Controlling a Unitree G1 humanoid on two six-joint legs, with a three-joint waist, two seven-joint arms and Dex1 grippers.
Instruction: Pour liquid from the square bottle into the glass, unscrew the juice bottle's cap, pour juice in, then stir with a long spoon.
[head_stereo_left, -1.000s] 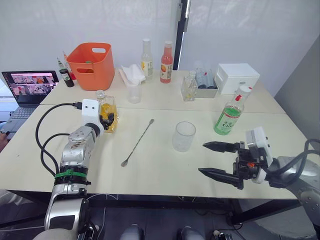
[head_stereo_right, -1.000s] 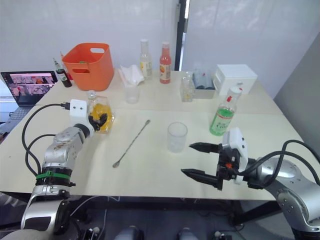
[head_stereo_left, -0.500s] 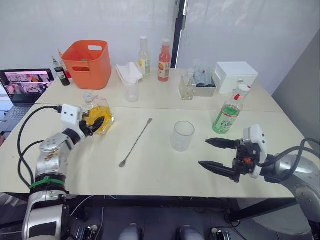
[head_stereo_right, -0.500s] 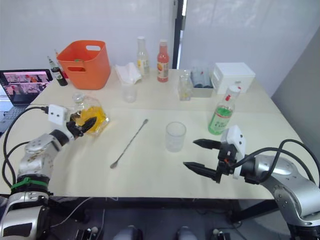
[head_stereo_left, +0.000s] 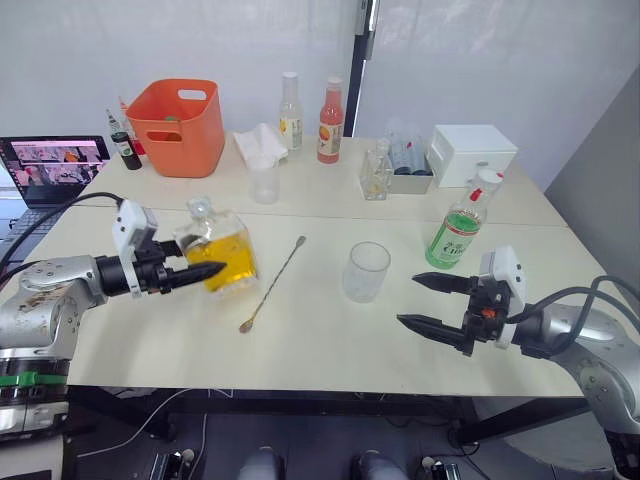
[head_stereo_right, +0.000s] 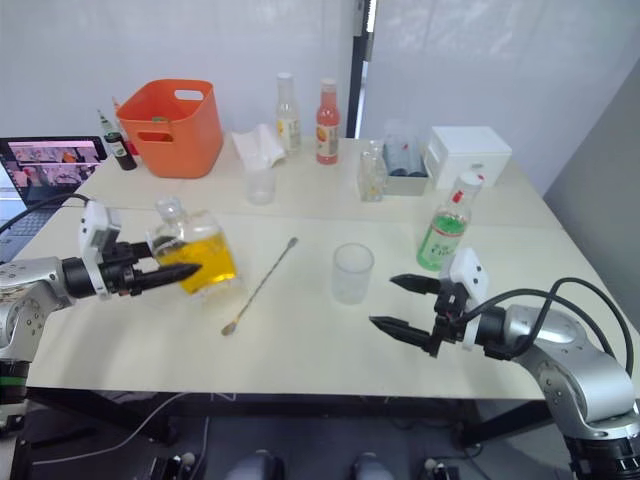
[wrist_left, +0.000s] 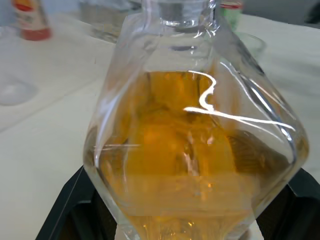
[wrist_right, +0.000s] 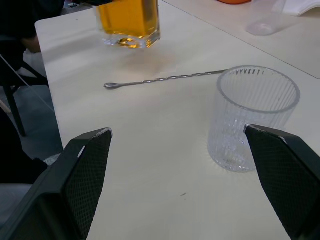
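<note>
Your left gripper (head_stereo_left: 205, 270) has swung the squat, clear, orange-filled square bottle (head_stereo_left: 222, 256) toward frame centre, fingers clamped on it, upright. The short clear glass (head_stereo_left: 366, 271) stands to its right, beyond the long spoon (head_stereo_left: 274, 284). Right gripper (head_stereo_left: 425, 303) hangs spread beside the glass.

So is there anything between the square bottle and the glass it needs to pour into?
Only the long spoon, lying flat on the table between the square bottle and the glass. Nothing upright stands in the way.
</note>
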